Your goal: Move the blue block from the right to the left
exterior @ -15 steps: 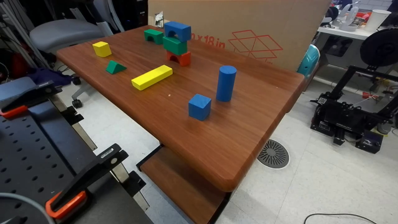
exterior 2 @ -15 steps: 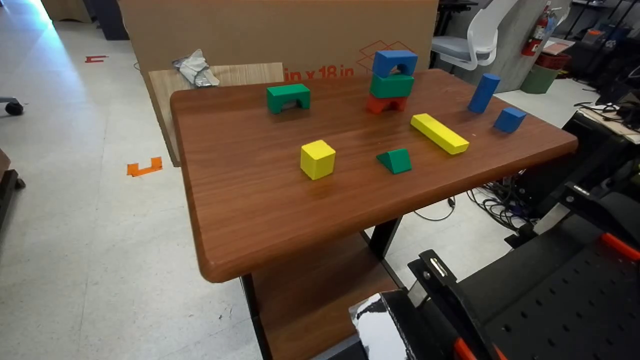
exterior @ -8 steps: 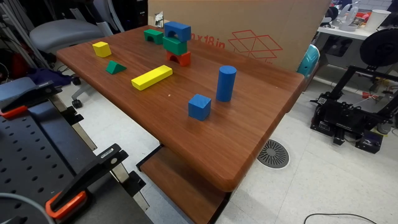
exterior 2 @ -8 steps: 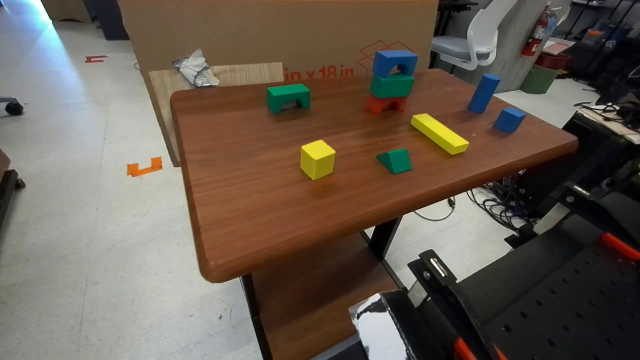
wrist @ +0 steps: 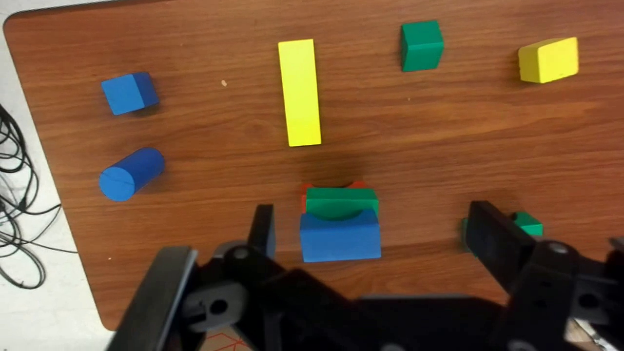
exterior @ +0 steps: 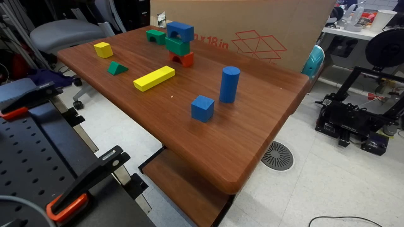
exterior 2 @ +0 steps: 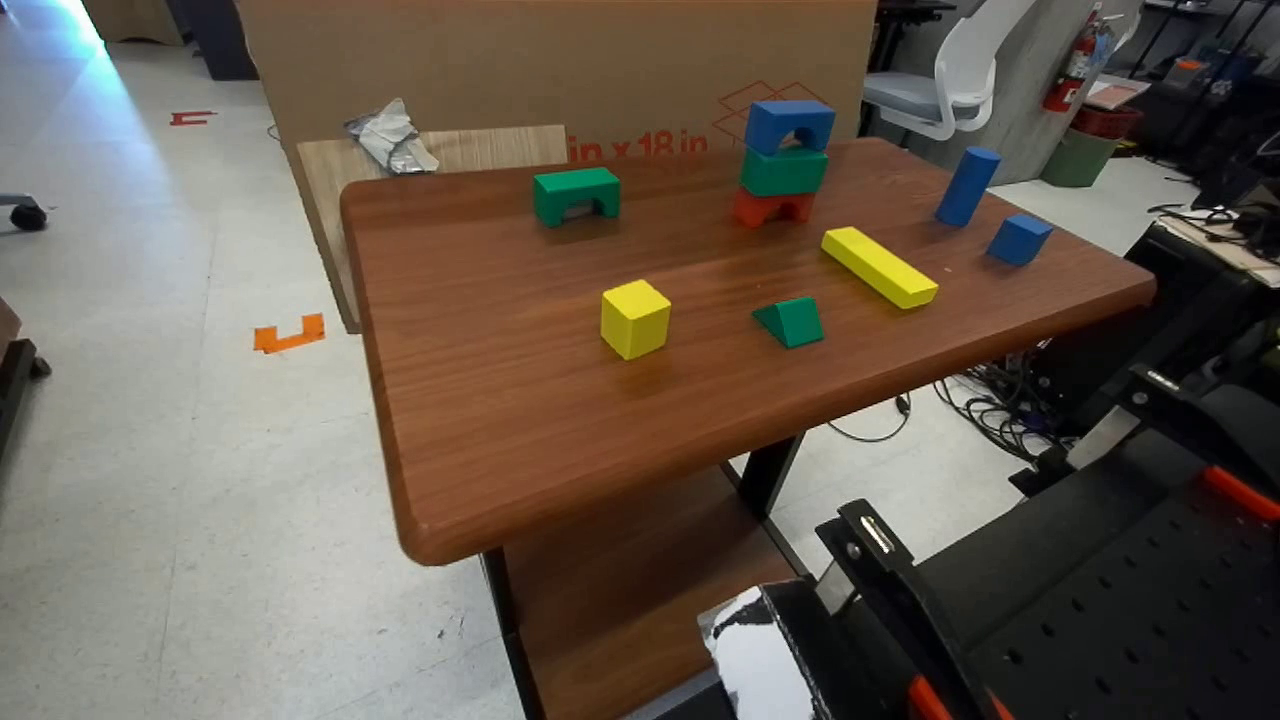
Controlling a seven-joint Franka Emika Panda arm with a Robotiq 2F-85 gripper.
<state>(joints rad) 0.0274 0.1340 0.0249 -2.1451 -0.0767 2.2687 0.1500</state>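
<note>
Nearest to us in the wrist view, the pincer [wrist: 372, 214] has its fingers [wrist: 495, 241] spread wide, and it holds nothing. Beyond them, framed in the gap but touching neither, we see the blue block [wrist: 341, 237], an arch with its hollow turned down. It tops an upright stack [exterior 2: 783, 172] of three: below it we have a green block [wrist: 341, 198], and under that a red arch [exterior: 188, 60], each touching the next. The red arch stands on the tabletop [wrist: 219, 131].

On that same surface lie the rest, all apart from the stack. We find the yellow bar [wrist: 300, 92] lying flat near it. The green arch [exterior 2: 577, 183] also has its hollow down; in the wrist view a finger covers part of it. The cylinder [wrist: 132, 174] stands on end, and the blue cube [wrist: 127, 93] sits near it, the two not touching. The green wedge [wrist: 422, 46] rests between the yellow bar and the yellow cube [wrist: 555, 59] in the wrist view. In both exterior views the stack stands between the green arch and the cylinder.

Farther off, in both exterior views, a large box [exterior: 205, 15] stands behind the tabletop, red print showing on its side. Beyond that, in an exterior view, we make out a chair [exterior 2: 905, 93] with a white back.
</note>
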